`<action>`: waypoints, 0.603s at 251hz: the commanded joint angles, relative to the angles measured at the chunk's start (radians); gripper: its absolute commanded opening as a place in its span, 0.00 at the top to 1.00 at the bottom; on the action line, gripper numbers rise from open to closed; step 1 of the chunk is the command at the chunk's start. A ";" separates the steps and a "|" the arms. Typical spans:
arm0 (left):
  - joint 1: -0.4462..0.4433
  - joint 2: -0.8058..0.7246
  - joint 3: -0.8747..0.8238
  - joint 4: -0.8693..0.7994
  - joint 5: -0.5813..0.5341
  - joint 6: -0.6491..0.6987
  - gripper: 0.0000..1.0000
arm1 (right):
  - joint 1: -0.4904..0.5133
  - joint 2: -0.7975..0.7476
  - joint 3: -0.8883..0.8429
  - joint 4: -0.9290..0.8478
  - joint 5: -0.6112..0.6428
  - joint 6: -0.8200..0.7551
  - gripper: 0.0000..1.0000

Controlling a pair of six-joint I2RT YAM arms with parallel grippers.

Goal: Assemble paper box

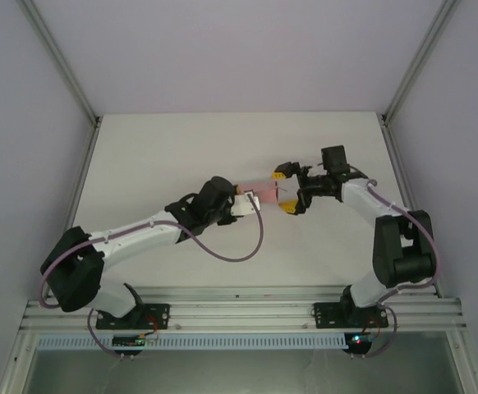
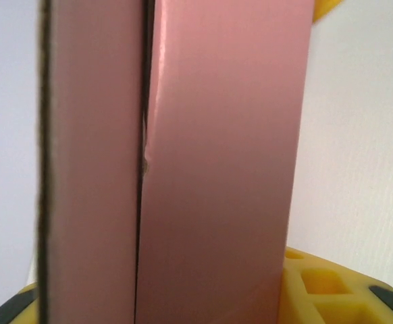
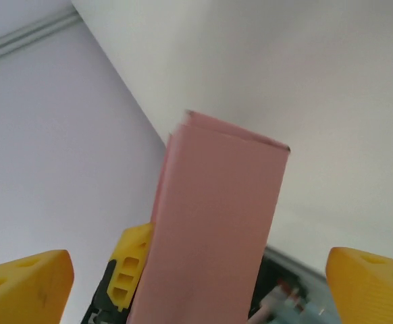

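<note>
I am holding my left arm (image 1: 140, 234) stretched low and long from its base at the near left, the forearm pointing right and slightly away towards the middle of the white counter (image 1: 181, 156). My left gripper (image 1: 250, 203) is clamping the left end of the small, long, pale-pink card paper box (image 1: 265, 190). In the left wrist view its yellow fingers (image 2: 318, 287) are sitting tight against both sides of the card.

I am holding my right arm (image 1: 399, 246) folded, with the elbow above its base at the near right and the forearm angling back left to the centre. My right gripper (image 1: 287, 190) is standing wide open around the box's right end, one yellow tip on the far side and one on the near side. In the right wrist view those fingertips (image 3: 24, 283) are sitting at the two bottom corners, well apart from the pink card between them, and one yellow finger (image 3: 132, 266) of my left gripper is lying against the box's left side.

The paper box is sitting over the middle of the counter, between the two grippers. Its long axis is running left to right in the top view, the right end lying slightly farther away. It is not touching the counter. Up close, two pink panels are meeting along a dark seam, with a raw card edge on the left. The end pointing away from my right wrist camera is showing slightly uneven flap edges.
</note>
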 commanded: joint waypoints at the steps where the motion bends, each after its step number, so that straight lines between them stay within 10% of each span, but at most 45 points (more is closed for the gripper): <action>1: 0.032 -0.037 0.036 -0.109 0.082 -0.038 0.62 | -0.068 -0.080 -0.066 0.111 0.194 -0.123 0.01; 43: 0.103 -0.010 0.103 -0.331 0.178 -0.074 0.62 | -0.116 -0.179 -0.097 0.099 0.413 -0.422 0.01; 151: 0.201 0.131 0.245 -0.605 0.432 -0.076 0.60 | 0.002 -0.227 -0.101 0.187 0.219 -0.985 0.03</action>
